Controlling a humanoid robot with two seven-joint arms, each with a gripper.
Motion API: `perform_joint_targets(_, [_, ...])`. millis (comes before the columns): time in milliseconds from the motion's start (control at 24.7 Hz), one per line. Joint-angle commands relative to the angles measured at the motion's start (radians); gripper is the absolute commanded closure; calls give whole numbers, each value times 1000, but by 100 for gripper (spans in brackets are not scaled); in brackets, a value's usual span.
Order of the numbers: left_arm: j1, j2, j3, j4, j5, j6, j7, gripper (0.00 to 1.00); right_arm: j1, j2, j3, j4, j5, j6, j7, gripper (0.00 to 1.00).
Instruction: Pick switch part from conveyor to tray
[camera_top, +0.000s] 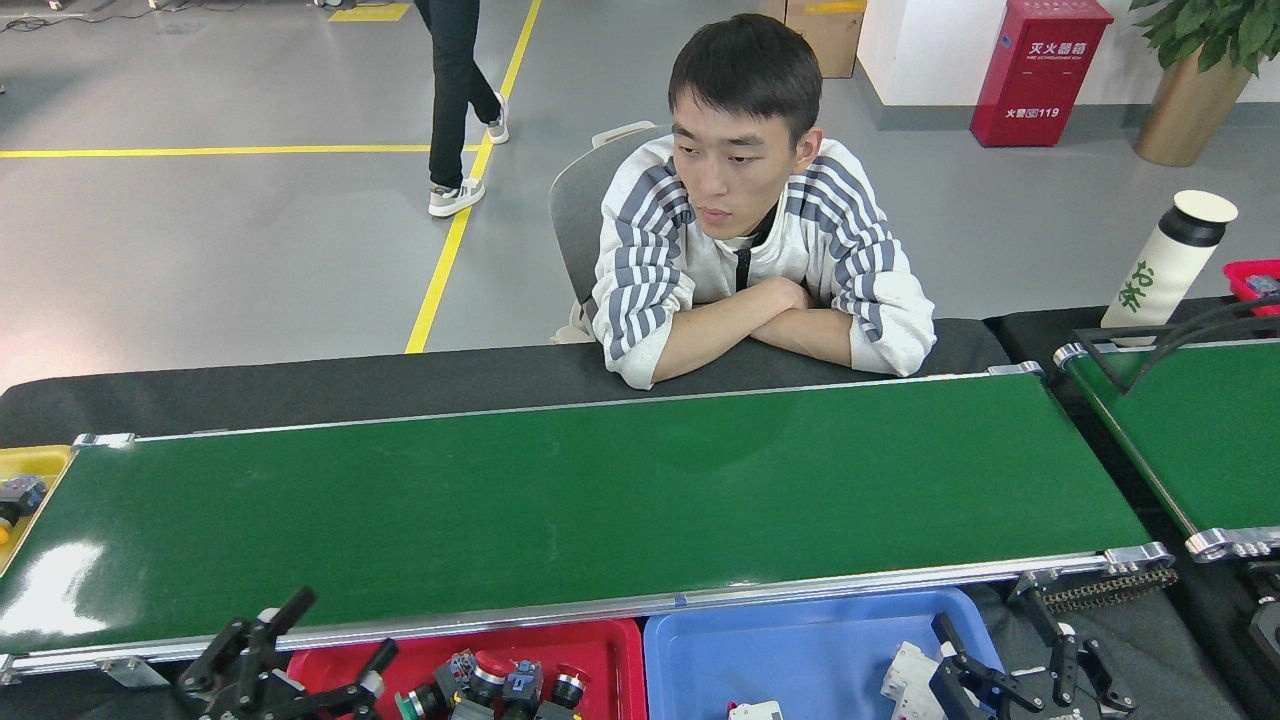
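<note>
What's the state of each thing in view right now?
conveyor: belt bare
left gripper: open, empty, beside the red tray
right gripper: open, empty, at the blue tray's edge
red tray: holds switch parts
blue tray: holds white parts
bottle: upright, capped
</note>
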Motion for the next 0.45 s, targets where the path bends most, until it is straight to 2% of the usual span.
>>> perform_joint_targets(0, [1,5,38,10,0,81,-13,0,-1,-1,-3,-19,0,0,-2,3])
perform_joint_targets(203, [-7,33,44,87,-3,265,-24,2,-2,10,-3,-26,0,2,0,3])
perform_joint_targets(284, [-11,33,44,96,-2,311,-51,2,-2,12,-3,-26,0,2,0,3])
perform_joint_targets(405, [-10,30,42,87,3,317,-57,2,-5,12,-3,-26,-2,2,1,3])
